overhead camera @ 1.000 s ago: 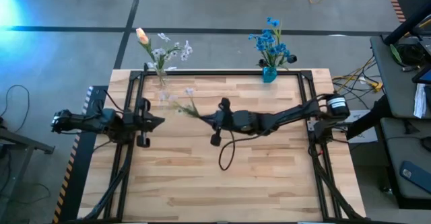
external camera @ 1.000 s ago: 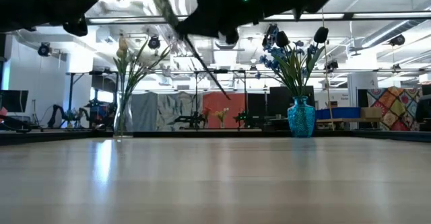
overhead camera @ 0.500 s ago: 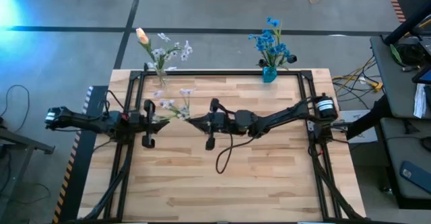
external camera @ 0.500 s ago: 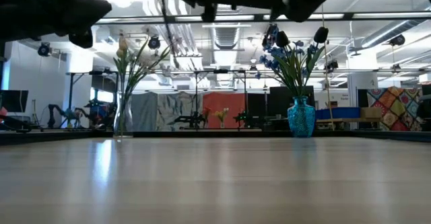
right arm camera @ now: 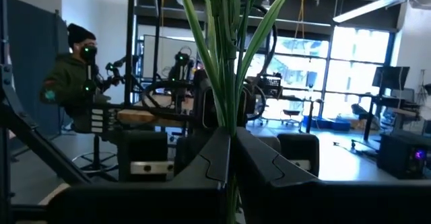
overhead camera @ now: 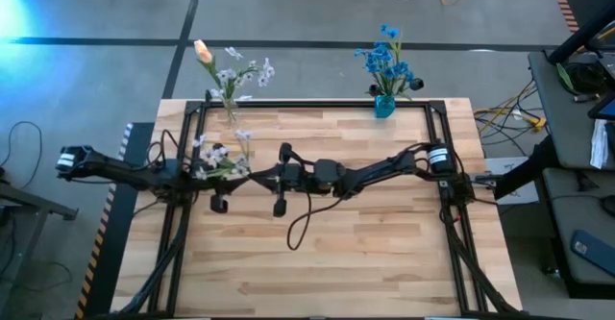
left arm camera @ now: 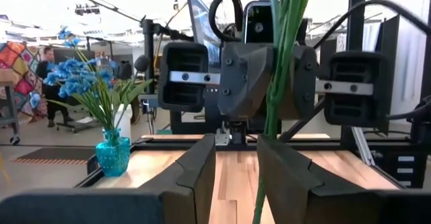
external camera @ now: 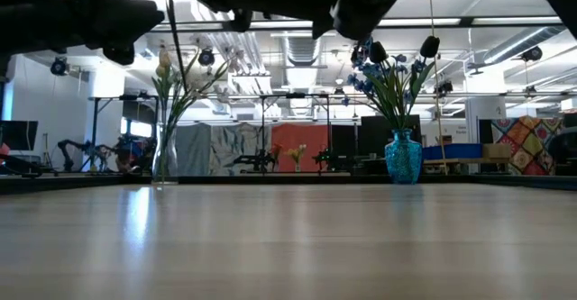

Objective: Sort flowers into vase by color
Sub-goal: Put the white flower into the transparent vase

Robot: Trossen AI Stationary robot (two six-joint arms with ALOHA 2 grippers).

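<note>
From above, the right gripper [overhead camera: 258, 173] and left gripper [overhead camera: 231, 173] meet over the table's [overhead camera: 384, 253] left half, the white-lilac flower [overhead camera: 217, 154] between them. Right wrist: fingers [right arm camera: 202, 162] pinched on its stem (leaves fanning upward). Left wrist: fingers [left arm camera: 195, 172] parted, the stem standing between them.

My arms are dark and slender. A loose black cable loops under my right arm [overhead camera: 384, 174], which wears a pale ring at its elbow joint. My left gripper [left arm camera: 236, 170] has broad matte charcoal fingers [left arm camera: 195, 173]; my right gripper [right arm camera: 231, 157] has notched black ones.
</note>
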